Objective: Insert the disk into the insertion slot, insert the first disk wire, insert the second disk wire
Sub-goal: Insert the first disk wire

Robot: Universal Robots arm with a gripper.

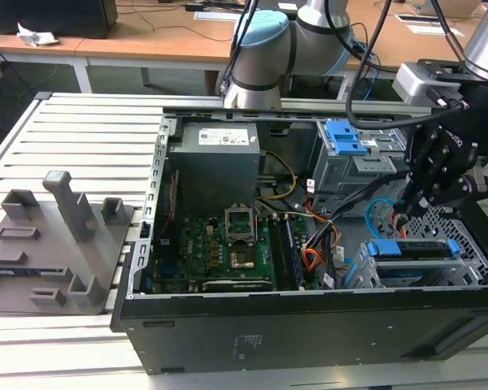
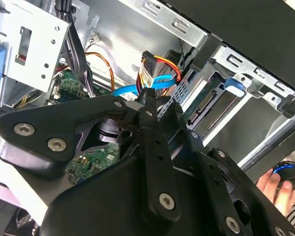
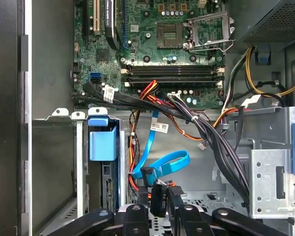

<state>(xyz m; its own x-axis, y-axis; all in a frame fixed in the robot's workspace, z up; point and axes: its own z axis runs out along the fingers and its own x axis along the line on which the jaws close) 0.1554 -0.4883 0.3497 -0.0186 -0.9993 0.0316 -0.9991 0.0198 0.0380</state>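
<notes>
The disk (image 1: 411,252) lies in its blue frame inside the insertion slot (image 1: 469,244), a grey perforated cage at the case's corner on the exterior view's right. In the first wrist view the disk's blue frame (image 3: 103,142) stands beside the wires. My gripper (image 1: 413,203) hangs just behind the disk. The gripper (image 3: 158,204) is part open around a small dark plug, which belongs to the first disk wire (image 3: 134,147), a red, orange and black bundle. The second disk wire (image 3: 163,164), light blue, loops right beside the fingers (image 3: 137,212). In the second wrist view the coloured bundle (image 2: 162,66) ends at the fingertips (image 2: 148,97), close to the disk's rear (image 2: 210,105).
A taller grey cage with blue latches (image 1: 346,140) stands behind the gripper. A thick black cable bundle (image 3: 211,142) crosses over the motherboard (image 1: 220,244). The power supply (image 1: 215,162) fills the case's back left corner. Grey fixtures (image 1: 61,236) stand on the exterior view's left. A person's hand (image 2: 273,186) is near the case.
</notes>
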